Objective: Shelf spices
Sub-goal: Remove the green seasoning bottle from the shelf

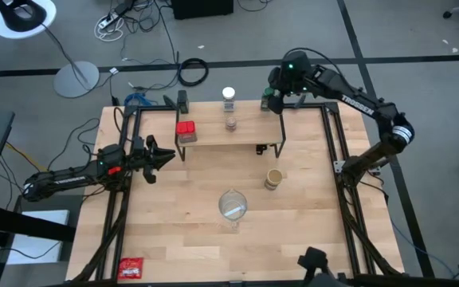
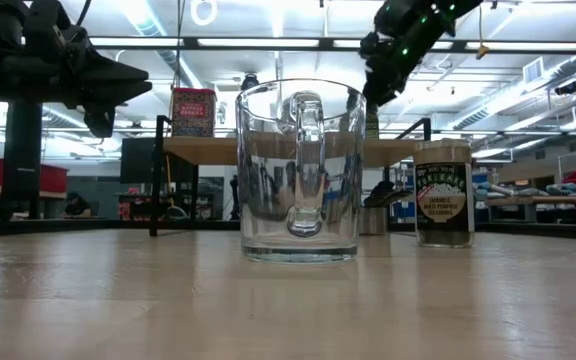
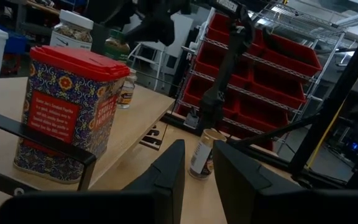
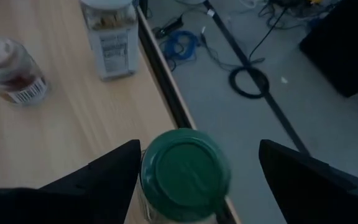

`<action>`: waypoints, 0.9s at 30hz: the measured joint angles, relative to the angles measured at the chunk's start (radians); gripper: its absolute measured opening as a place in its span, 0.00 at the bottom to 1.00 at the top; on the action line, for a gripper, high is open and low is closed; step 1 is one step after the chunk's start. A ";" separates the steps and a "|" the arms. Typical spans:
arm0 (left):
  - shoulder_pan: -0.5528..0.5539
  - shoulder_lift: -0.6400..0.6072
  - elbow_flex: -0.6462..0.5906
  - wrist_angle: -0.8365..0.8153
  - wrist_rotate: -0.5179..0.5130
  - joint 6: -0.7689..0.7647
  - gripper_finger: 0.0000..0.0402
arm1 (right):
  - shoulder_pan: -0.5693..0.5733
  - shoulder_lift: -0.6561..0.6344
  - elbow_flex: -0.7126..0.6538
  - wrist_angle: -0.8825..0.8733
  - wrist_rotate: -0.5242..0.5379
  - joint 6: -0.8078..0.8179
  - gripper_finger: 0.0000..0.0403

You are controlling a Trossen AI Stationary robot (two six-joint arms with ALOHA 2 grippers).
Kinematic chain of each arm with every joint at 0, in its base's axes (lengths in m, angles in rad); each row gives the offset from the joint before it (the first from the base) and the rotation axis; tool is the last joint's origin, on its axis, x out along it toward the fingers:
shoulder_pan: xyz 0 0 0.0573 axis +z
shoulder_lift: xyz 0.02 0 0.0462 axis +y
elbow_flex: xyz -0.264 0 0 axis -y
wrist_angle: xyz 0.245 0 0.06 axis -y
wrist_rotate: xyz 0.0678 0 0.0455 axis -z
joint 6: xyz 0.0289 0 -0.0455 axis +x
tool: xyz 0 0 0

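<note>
High view shows you a light wood table [image 1: 182, 231] on grey floor strewn with cables. The shelf [image 1: 229, 134] sits at its far middle, carrying the red tin [image 1: 186, 131] and a white-lidded jar [image 1: 229, 97]. Your right gripper [image 4: 194, 180] hovers, jaws spread, around the green-lidded jar [image 4: 185, 174] at the shelf's far right. Your left gripper [image 3: 197, 171] waits left, jaws narrowly apart, empty. The tan-lidded jar [image 1: 273, 178] and a glass mug [image 1: 233, 206] stand nearer.
</note>
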 joint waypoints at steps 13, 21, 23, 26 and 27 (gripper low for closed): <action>0.000 0.000 0.000 -0.008 0.000 0.000 0.22 | 0.021 0.073 -0.001 -0.022 -0.016 -0.038 0.65; 0.000 0.000 0.000 -0.008 0.000 0.001 0.22 | 0.040 0.024 -0.001 -0.074 -0.021 -0.042 0.48; 0.000 0.000 0.000 -0.009 0.000 0.001 0.22 | 0.049 -0.002 -0.001 -0.080 -0.021 -0.040 0.48; 0.000 0.000 0.000 -0.011 0.000 0.002 0.22 | 0.064 -0.048 -0.001 -0.078 -0.025 -0.034 0.48; 0.000 0.000 0.000 -0.011 0.000 0.002 0.22 | 0.071 -0.067 -0.001 -0.079 -0.025 -0.027 0.48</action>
